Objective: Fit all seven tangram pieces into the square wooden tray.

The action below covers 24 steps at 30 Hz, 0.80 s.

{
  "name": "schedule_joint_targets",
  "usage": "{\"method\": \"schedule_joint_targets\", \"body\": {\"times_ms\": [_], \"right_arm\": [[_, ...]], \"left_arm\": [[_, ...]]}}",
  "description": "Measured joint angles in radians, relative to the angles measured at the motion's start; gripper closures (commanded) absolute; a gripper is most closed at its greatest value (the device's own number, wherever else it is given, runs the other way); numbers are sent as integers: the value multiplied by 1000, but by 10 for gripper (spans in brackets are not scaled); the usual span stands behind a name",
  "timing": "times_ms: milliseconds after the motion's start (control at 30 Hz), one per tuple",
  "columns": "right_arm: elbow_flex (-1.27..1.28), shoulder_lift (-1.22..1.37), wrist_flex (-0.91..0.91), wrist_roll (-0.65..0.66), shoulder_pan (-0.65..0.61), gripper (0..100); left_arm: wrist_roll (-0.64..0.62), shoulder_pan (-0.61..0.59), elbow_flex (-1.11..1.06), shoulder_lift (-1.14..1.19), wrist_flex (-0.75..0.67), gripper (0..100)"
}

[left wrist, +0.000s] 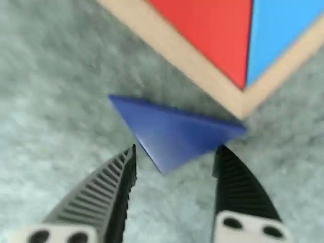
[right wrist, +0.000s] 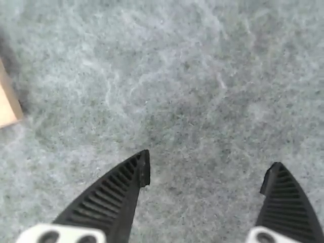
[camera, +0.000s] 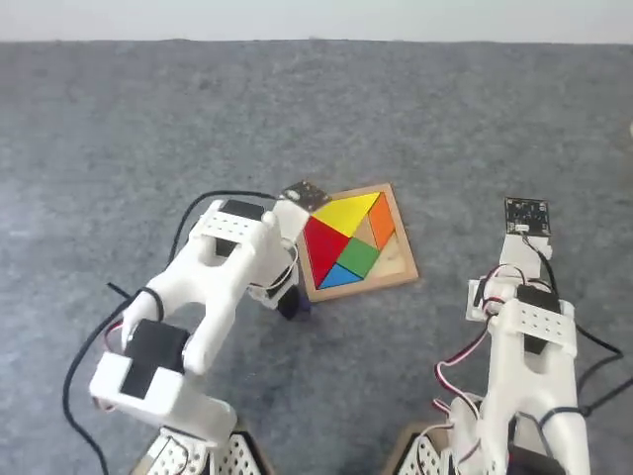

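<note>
The square wooden tray [camera: 376, 285] lies at the table's middle, holding yellow [camera: 346, 213], red [camera: 321, 247], green [camera: 358, 255], light blue [camera: 339, 277] and orange [camera: 383, 220] pieces. Part of its floor by the right rim is bare wood. A dark blue triangle [left wrist: 174, 134] lies flat on the carpet just outside the tray's near-left corner [left wrist: 243, 104]. My left gripper [left wrist: 176, 152] is open, one finger on each side of that triangle's near tip. My right gripper [right wrist: 208, 162] is open over bare carpet to the right of the tray, holding nothing.
Grey carpet covers the whole table. The left arm [camera: 213, 287] leans over the tray's far-left corner; the right arm [camera: 524, 327] stands to the tray's right. A corner of the tray [right wrist: 7, 101] shows in the right wrist view.
</note>
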State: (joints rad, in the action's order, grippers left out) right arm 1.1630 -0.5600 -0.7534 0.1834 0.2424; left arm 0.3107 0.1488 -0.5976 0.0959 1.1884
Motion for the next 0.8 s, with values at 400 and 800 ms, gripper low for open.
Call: {"method": "schedule_joint_targets", "body": {"times_ms": [400, 800], "right_arm": [[0, 0, 0, 0, 0, 653], [0, 0, 0, 0, 0, 653]], "left_arm": [[8, -28, -32, 0, -310, 761], [11, -114, -15, 0, -526, 761]]}}
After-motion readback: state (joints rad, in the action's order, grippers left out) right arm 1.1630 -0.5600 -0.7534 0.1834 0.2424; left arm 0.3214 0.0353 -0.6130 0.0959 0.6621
